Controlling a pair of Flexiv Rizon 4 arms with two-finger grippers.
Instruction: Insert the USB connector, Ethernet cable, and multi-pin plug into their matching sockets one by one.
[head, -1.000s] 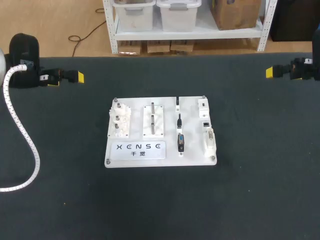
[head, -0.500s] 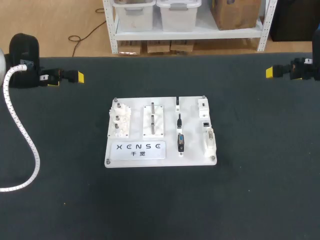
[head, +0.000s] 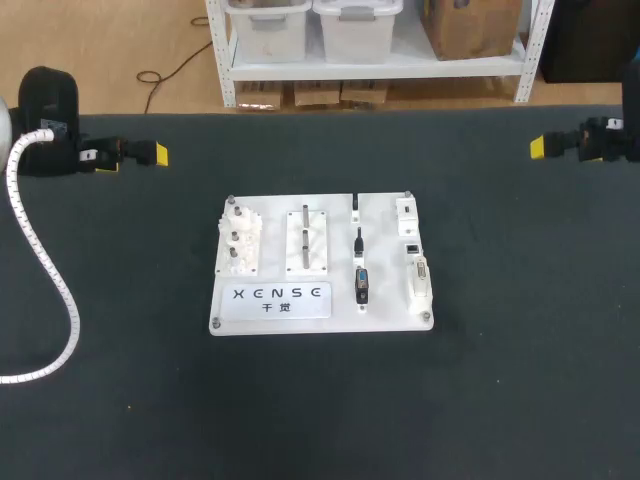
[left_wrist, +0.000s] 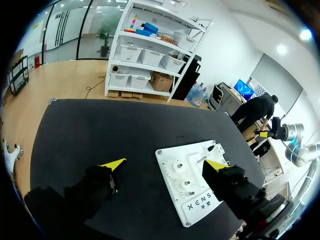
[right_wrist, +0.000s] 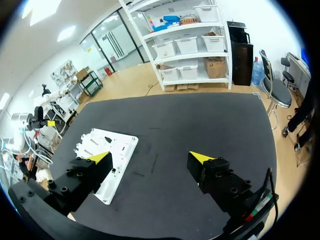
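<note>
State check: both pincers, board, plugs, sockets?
Left pincer: open, empty.
Right pincer: open, empty.
Board: flat on table, untouched.
Multi-pin plug: lying on board, not inserted.
Two smaller plugs: on board, not inserted.
Sockets: nothing plugged in.

Change noted: right gripper (head: 539, 148), minor displacement.
In the head view its yellow tip lies a trace lower and a trace further in toward the middle of the table (head: 520, 380) than in both earlier pictures, which match each other. The shift is very small, only a small fraction of the tip's own width.
</note>
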